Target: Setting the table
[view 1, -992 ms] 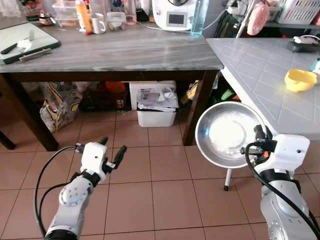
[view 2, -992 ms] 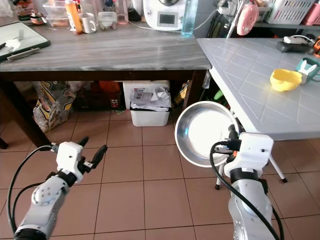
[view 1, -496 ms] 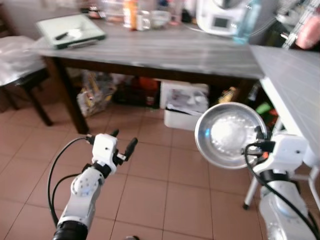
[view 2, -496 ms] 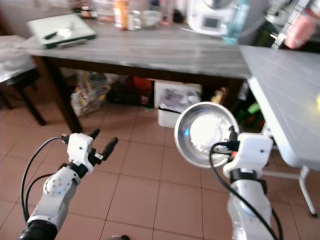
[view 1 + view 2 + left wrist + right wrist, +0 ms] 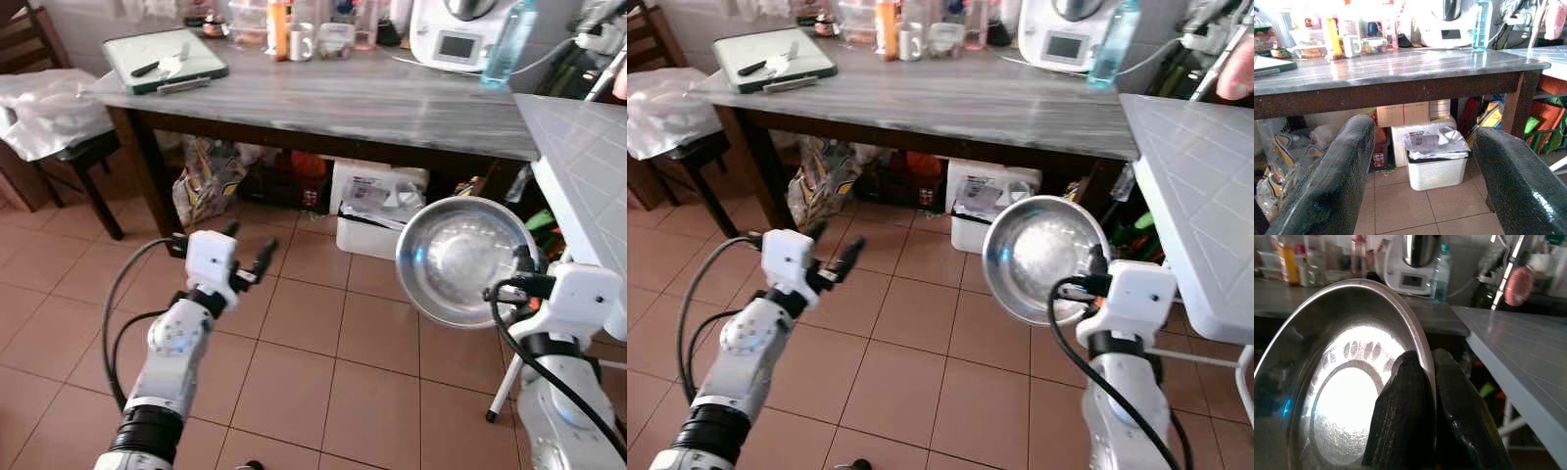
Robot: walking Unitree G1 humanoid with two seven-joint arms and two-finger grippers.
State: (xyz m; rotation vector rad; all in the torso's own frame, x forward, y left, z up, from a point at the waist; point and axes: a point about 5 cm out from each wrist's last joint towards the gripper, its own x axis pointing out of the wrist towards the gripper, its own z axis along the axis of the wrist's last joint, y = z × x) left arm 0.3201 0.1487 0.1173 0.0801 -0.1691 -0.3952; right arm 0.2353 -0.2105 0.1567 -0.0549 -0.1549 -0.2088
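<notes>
A shiny steel bowl (image 5: 460, 259) is held up on its edge over the tiled floor, its hollow facing me. My right gripper (image 5: 519, 279) is shut on its rim; in the right wrist view the two black fingers (image 5: 1415, 406) pinch that rim (image 5: 1420, 342). My left gripper (image 5: 245, 253) hangs open over the floor with nothing between its fingers (image 5: 1332, 181). Ahead stands a dark wooden table (image 5: 323, 98) with a grey top. A white folding table (image 5: 588, 157) is at my right.
The wooden table carries a green cutting board with a knife (image 5: 167, 64), a mug (image 5: 301, 41), bottles, a white kitchen machine (image 5: 460, 34) and a blue bottle (image 5: 500, 49). Beneath it are a white bin (image 5: 377, 211) and bags. A chair draped in plastic (image 5: 49, 108) stands at the left.
The camera has swung left, bringing the chair and the table's left end into view. The bowl stays held in my right gripper and the left gripper stays open.
</notes>
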